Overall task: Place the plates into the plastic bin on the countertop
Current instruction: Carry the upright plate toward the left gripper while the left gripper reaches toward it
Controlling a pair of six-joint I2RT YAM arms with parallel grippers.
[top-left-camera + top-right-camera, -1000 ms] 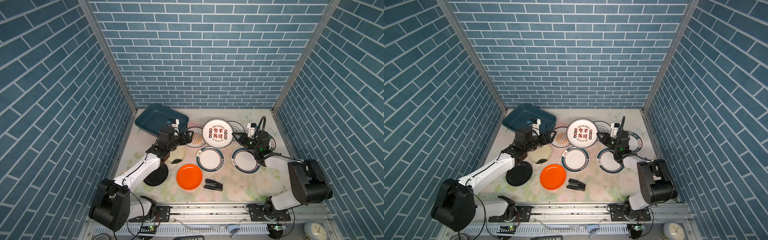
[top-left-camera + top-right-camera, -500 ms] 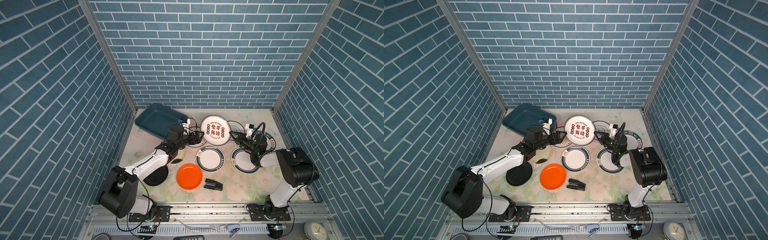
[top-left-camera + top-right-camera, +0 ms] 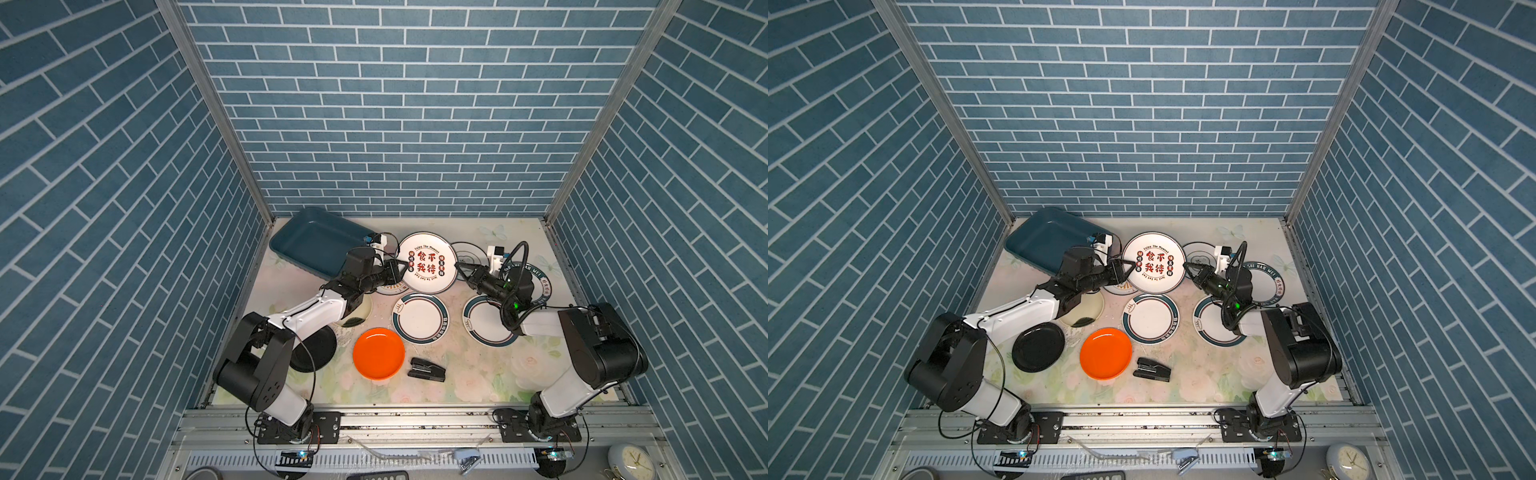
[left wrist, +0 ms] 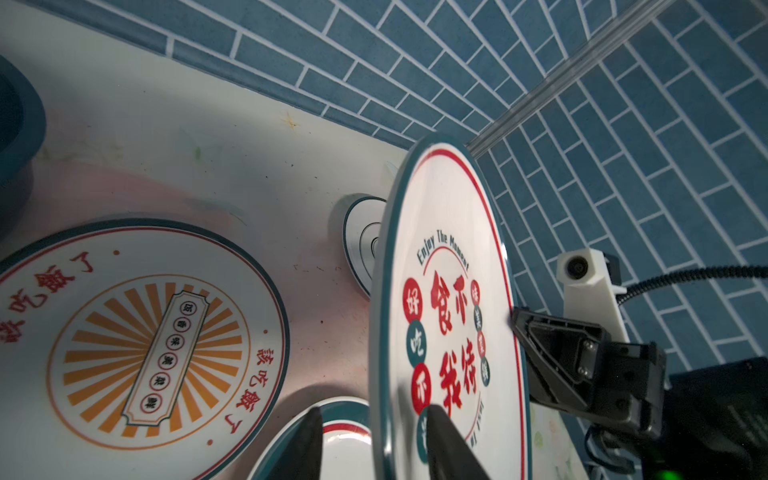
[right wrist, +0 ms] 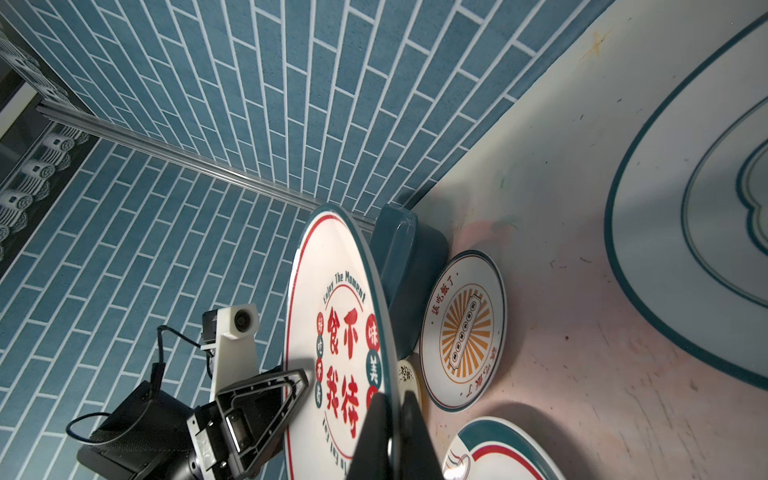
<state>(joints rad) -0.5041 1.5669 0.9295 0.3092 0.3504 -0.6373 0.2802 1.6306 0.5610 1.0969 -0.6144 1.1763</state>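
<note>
One large red-lettered plate (image 3: 428, 262), held face up clear of the flowered surface (image 3: 478, 374), just beside the teal bin (image 3: 307, 245), right fingers (image 5: 376, 432) pinched shut on its rim, left fingers (image 4: 444, 440) parted astride the opposite rim, other plates (image 3: 419, 318) lying flat below.

Left arm (image 3: 307, 318) and right arm (image 3: 540, 324): white links, black joint housings, black base plates (image 3: 330, 424) with screws. Black cables (image 4: 698, 274) loop outside. Left gripper (image 3: 402, 268), right gripper (image 3: 458, 264): black triangular open-frame fingers (image 4: 540, 322). Wrist cameras (image 4: 586, 274): white brackets. Green LED (image 3: 515, 305) on right arm
</note>
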